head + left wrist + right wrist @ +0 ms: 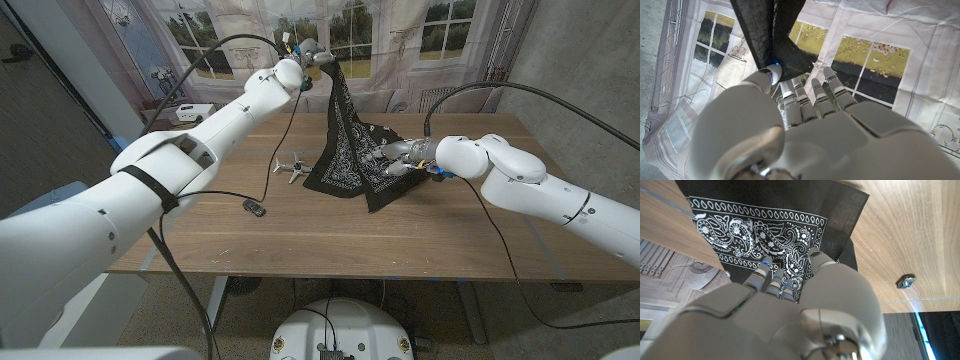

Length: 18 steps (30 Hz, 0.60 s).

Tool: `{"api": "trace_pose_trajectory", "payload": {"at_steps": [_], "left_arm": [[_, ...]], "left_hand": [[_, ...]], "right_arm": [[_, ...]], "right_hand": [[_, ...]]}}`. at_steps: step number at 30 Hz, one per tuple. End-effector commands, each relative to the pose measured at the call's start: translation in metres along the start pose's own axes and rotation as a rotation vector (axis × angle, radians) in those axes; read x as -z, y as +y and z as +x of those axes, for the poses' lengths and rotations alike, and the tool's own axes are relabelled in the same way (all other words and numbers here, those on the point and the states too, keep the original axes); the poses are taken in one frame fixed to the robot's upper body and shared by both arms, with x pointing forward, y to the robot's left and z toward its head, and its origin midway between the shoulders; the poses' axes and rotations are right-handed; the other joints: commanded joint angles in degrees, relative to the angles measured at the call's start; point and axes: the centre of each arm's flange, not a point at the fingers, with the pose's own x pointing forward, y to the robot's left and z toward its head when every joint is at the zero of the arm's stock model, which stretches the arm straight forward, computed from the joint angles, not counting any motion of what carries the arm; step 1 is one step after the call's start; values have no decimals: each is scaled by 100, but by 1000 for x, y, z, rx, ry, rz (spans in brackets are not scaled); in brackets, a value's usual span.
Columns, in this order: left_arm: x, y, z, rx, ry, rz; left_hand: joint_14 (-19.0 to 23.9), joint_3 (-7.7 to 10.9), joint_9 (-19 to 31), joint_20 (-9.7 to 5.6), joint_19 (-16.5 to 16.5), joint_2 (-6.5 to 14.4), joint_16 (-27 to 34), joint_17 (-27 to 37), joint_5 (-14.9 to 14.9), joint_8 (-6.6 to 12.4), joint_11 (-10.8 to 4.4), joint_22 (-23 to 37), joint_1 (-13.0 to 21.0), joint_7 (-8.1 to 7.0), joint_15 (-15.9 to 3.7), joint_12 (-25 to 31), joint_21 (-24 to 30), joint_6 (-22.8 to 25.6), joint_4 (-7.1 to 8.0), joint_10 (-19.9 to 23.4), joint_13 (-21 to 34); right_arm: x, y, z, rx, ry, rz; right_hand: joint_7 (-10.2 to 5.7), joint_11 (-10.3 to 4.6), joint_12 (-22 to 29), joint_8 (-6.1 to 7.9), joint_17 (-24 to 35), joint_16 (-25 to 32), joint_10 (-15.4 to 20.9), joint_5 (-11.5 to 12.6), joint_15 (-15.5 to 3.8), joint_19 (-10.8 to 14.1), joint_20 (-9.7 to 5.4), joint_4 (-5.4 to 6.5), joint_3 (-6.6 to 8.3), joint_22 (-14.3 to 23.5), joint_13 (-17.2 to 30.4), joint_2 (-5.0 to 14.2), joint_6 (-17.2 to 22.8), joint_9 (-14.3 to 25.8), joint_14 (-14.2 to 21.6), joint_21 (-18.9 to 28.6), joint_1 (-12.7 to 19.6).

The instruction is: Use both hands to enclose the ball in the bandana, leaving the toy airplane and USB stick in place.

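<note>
Black paisley-print cloth bandana (pixel 352 150) is half lifted: one corner is pulled up high at the table's 12 o'clock side, and the rest drapes down in a tent shape onto the wooden table (pixel 420 240), lower edges spread on the surface around centre. Ball can't be made out in any view; if it's under the cloth, the folds hide it.

Left hand (pixel 312 55) is raised well above the far edge, arm stretched diagonally toward 12 o'clock. In the left wrist view the left hand pinches the bandana's gathered corner between thumb and fingers (pixel 800 97), with the dark cloth running away from the fingertips.

Right hand (pixel 398 155) sits low at the bandana's 3 o'clock side, forearm coming in from 4 o'clock. In the right wrist view its fingers (pixel 771 280) are open at the printed cloth, not clamping it.

Small white toy airplane (pixel 290 166) sits on the table just at the bandana's 9 o'clock side, not touching it. Small dark USB stick (pixel 254 208) lies nearer the front edge, about 7 o'clock from the airplane, well apart from the cloth.
</note>
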Motion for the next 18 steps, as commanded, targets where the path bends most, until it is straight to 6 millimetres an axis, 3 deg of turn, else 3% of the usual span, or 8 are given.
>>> {"api": "trace_pose_trajectory", "payload": {"at_steps": [1,5,10,12,13,18], "left_arm": [[0,0,4,3,9,4],[0,-1,5,6,6,5],[-1,-2,6,10,4,8],[-1,-3,6,10,5,13],[-2,-3,7,11,4,15],[-3,-4,9,10,5,25]], "left_hand": [[-29,47,22,21,7,5,-30,14,30,1632,-14,-7,-36,9,-197,-29,47,121,-4,-6,27],[-29,55,19,21,5,8,-30,14,32,1637,-14,-9,-41,23,-200,-35,53,106,-9,-12,28],[-29,68,-4,17,2,13,-29,15,34,1648,-16,-11,-49,16,-198,-40,64,124,-18,-13,31],[-27,71,5,18,2,14,-28,15,34,1652,-15,-12,-52,9,-204,-42,67,106,-20,-14,32],[-27,72,2,15,4,14,-28,15,34,1654,-13,-12,-54,13,-202,-42,69,111,-20,-12,33],[-24,82,1,10,4,16,-27,15,35,1666,-19,-14,-61,22,-208,-45,79,101,-28,-9,35]], "right_arm": [[-32,-7,5,-74,-14,-129],[-41,-7,5,-66,-16,-170],[-40,-10,6,-71,-56,-143],[-38,-11,5,-63,-77,-123],[-37,-12,3,-49,-78,-118],[-39,-16,-6,-4,-112,-114]], "right_hand": [[-6,191,58,-5,56,120,55,-4,28,131,-8,-5,99,30,5,68,-276,-10,173,77,22],[-8,361,95,15,93,216,159,16,45,210,-28,-31,190,27,0,82,-392,-11,351,118,86],[-9,424,166,37,110,293,360,21,32,279,-7,-18,236,23,-8,51,-447,-7,538,153,74],[-9,410,189,47,105,300,430,23,30,298,4,-23,256,22,-12,33,-456,-5,580,163,74],[-8,269,183,56,103,289,435,23,5,303,-9,-18,285,20,-19,28,-473,-3,580,169,64],[-6,232,136,47,110,251,340,15,-14,260,-7,-8,309,16,-24,11,-561,-4,501,158,38]]}}
